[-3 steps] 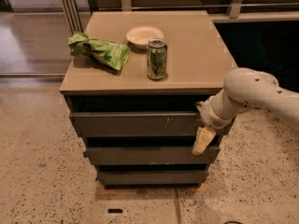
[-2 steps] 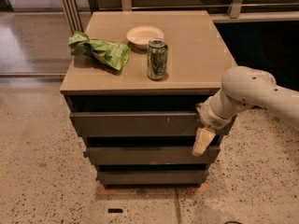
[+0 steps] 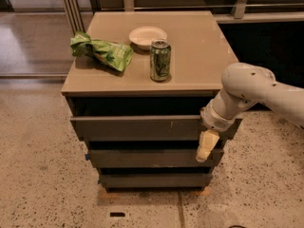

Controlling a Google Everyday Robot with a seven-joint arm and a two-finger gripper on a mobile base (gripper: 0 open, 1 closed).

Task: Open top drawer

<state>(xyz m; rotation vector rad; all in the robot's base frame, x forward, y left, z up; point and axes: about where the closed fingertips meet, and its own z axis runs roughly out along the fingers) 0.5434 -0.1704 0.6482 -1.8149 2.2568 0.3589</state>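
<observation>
Your arm has shifted slightly since the earlier frames; the things on the cabinet (image 3: 199,51) sit as they did. From the one camera view you look down on the cabinet's front and its tan top. Your gripper (image 3: 205,148) hangs pointing downward at the cabinet's front right corner, against the right end of the top drawer (image 3: 133,127) and reaching over the drawer front below it; it is open. The top drawer is the highest of the cabinet's three dark grey fronts, just under the top, with a dark gap above it and pale scratches right of centre. On the cabinet's top, a crumpled green bag (image 3: 102,52) lies at the left, a white bowl (image 3: 147,36) sits toward the back, and a green can (image 3: 160,61) stands upright just in front of the bowl.
</observation>
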